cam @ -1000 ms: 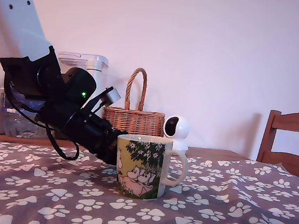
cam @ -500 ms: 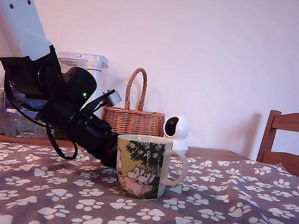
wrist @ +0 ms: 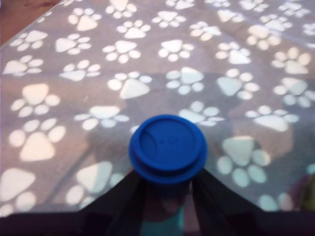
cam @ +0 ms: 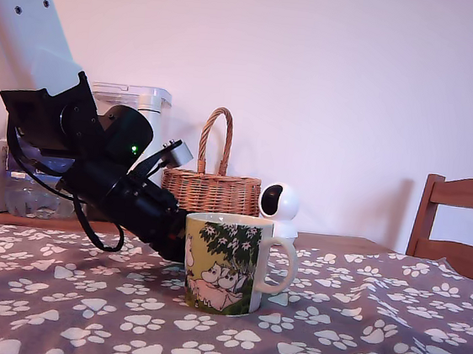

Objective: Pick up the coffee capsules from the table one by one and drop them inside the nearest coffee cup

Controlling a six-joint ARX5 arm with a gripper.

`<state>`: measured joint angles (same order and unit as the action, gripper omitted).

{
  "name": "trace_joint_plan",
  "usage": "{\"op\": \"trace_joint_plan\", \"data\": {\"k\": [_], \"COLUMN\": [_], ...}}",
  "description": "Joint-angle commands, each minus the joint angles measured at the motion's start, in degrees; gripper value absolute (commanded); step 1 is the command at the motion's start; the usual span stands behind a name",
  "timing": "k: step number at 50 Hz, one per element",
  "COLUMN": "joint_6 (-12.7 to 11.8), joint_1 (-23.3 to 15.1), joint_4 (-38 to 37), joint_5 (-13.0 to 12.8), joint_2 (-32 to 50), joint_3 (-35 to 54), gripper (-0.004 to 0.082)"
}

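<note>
Exterior view shows the arm slanting down behind the coffee cup (cam: pixel 226 262), claw (wrist: pixel 167 189) grasping a blue capsule (wrist: pixel 168 147).

Obstacles and free room. The coffee cup (cam: pixel 226 263) stands directly in front of my gripper (wrist: pixel 167 189), which is low over the table (cam: pixel 371 343) and partly hidden behind the cup. My jaws are closed around the blue coffee capsule (wrist: pixel 168 148). At the table's far edge a wicker basket (cam: pixel 211 184), a small white camera (cam: pixel 279 205) and a white-lidded container (cam: pixel 133 111) form a barrier. A chair (cam: pixel 460 224) bounds the exterior view's right. The cloth between cup and chair lies open.
</note>
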<state>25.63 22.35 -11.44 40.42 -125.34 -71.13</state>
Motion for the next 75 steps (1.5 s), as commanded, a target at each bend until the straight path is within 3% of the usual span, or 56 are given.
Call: {"op": "trace_joint_plan", "data": {"k": [1, 25, 51, 75], "joint_6": [0.33, 0.02, 3.37, 3.34], "joint_1": [-0.46, -2.16, -1.55, 0.09], "joint_4": [0.31, 6.75, 14.73, 11.43], "joint_5": [1.44, 2.21, 3.13, 2.47], "joint_2": [-0.83, 4.0, 9.99, 18.91], "joint_3": [-0.35, -0.35, -0.17, 7.61], "gripper": [0.0053, 0.0036, 0.0019, 0.0018]}}
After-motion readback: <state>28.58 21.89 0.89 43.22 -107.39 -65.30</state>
